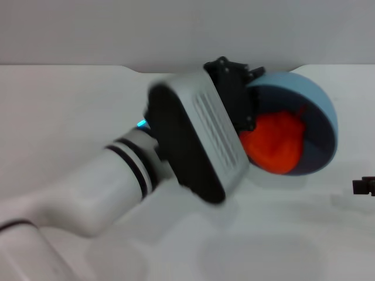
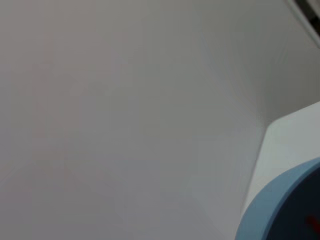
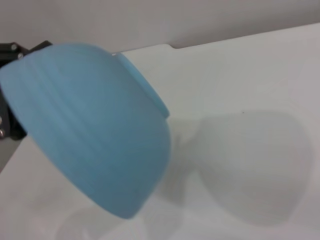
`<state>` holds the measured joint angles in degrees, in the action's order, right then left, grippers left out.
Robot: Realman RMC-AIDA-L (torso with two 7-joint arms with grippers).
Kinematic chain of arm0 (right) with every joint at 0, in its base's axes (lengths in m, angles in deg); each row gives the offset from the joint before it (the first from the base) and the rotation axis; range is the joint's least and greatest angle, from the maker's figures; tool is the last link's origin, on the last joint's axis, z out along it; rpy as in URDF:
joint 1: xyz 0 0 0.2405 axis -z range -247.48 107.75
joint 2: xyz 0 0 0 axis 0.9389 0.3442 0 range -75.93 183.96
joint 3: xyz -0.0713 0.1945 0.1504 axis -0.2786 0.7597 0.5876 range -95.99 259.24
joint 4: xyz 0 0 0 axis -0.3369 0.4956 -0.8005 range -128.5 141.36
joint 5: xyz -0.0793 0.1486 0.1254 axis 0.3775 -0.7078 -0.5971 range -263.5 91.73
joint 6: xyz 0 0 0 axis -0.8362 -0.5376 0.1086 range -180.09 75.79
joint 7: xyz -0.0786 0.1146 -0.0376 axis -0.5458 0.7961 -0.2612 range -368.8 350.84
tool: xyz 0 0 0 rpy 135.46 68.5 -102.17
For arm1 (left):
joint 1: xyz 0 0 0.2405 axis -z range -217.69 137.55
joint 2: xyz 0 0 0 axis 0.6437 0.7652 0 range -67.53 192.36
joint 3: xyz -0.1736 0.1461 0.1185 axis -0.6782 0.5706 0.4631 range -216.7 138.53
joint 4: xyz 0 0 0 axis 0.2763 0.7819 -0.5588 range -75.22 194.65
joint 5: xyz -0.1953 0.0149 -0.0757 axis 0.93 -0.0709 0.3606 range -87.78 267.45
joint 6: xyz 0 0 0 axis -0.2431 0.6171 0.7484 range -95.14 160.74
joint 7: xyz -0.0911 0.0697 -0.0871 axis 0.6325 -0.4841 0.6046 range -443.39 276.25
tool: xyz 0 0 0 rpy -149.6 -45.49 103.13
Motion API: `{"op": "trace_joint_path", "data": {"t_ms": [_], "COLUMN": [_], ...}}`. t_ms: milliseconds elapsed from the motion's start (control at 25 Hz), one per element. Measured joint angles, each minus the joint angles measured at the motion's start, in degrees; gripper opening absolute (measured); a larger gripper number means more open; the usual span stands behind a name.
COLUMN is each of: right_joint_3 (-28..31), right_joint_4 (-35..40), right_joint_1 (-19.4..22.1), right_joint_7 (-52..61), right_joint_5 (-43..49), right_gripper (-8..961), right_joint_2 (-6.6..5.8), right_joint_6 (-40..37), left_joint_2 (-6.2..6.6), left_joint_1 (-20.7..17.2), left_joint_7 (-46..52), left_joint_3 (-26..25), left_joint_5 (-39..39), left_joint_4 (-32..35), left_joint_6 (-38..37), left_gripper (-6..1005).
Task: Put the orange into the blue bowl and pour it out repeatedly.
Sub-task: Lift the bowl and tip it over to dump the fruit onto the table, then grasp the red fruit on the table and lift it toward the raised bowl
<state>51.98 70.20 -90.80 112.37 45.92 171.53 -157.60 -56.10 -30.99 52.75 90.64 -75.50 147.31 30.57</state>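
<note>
My left gripper (image 1: pixel 245 105) is shut on the left rim of the blue bowl (image 1: pixel 319 105) and holds it lifted off the white table, tipped steeply on its side with its opening facing the head camera. The orange (image 1: pixel 274 142) lies inside the bowl against its lower wall. The left wrist view shows a part of the bowl's rim (image 2: pixel 270 210) with a speck of the orange (image 2: pixel 312 222). The right wrist view shows the bowl's outer side (image 3: pixel 90 135) and its foot ring. My right gripper (image 1: pixel 364 186) shows only as a dark tip at the right edge, low over the table.
The white table (image 1: pixel 70 105) runs to a grey wall at the back, with a notch in its far edge. The bowl casts a shadow on the table (image 3: pixel 250 160). My left arm (image 1: pixel 117 181) reaches across from the lower left.
</note>
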Motion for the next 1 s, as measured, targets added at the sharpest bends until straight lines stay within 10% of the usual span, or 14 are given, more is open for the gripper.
{"op": "trace_joint_path", "data": {"t_ms": [320, 640, 840, 1000], "right_joint_3": [0.24, 0.02, -0.22, -0.74], "right_joint_4": [-0.14, -0.35, -0.50, -0.67], "right_joint_1": [1.08, 0.40, -0.69, -1.90], "right_joint_7": [0.03, 0.03, -0.17, -0.24], "right_joint_5": [0.03, 0.04, 0.03, 0.03], "right_gripper": [449, 448, 449, 449], "right_joint_2": [0.01, -0.29, -0.31, -0.24], "right_joint_6": [-0.02, 0.32, 0.49, 0.56], "left_joint_2": [-0.51, -0.58, 0.19, 0.16], "left_joint_1": [2.59, 5.53, 4.20, 5.57], "left_joint_7": [-24.55, -32.65, -31.67, -25.91], "left_joint_3": [7.32, 9.87, 1.62, -15.72], "left_joint_5": [2.41, 19.78, 41.60, 49.85], "left_joint_4": [-19.38, -22.02, -8.73, -3.46], "left_joint_6": [31.88, 39.14, 26.13, -4.04], "left_gripper": [0, -1, 0, -1]}}
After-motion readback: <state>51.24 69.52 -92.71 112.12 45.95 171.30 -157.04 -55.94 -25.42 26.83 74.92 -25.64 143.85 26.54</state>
